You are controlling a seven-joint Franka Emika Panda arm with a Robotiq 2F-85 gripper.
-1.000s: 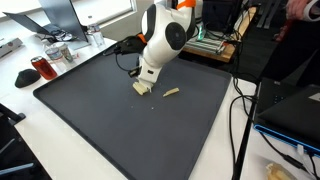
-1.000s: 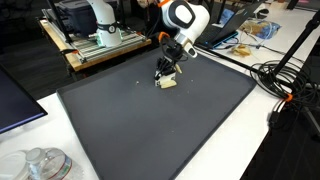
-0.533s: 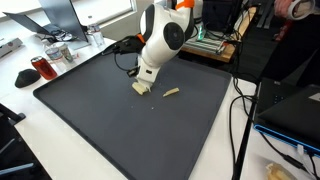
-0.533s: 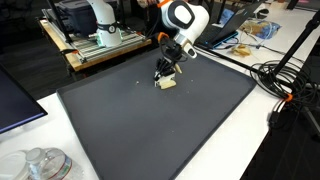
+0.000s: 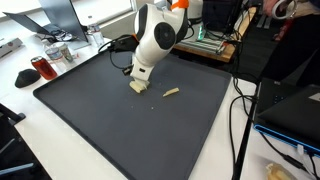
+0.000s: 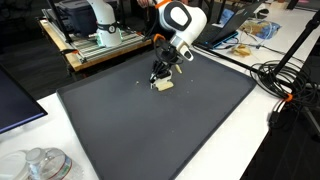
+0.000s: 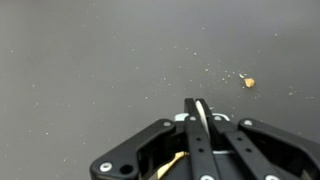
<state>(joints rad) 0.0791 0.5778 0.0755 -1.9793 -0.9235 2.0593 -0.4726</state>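
Note:
My gripper (image 5: 140, 82) stands low over the dark mat (image 5: 90, 120), with the white arm bent above it. Its fingers are shut, and a pale, flat yellowish piece (image 5: 139, 89) sits at their tips, touching the mat; the same piece (image 6: 162, 85) shows in both exterior views. In the wrist view the gripper (image 7: 197, 106) has its fingers pressed together with a thin cream sliver between them, and part of the yellow piece (image 7: 170, 165) shows through the linkage. A second small pale piece (image 5: 171, 93) lies on the mat just beside the gripper.
A crumb (image 7: 248, 82) lies on the mat ahead of the fingers. A red can (image 5: 40, 67) and clutter stand off the mat's edge. Cables (image 6: 285, 85) run along one side, and a cart with equipment (image 6: 95, 35) stands behind.
The arm has swung a little sideways, and the gripper with the pale piece has shifted slightly along the mat. The fingers stay shut.

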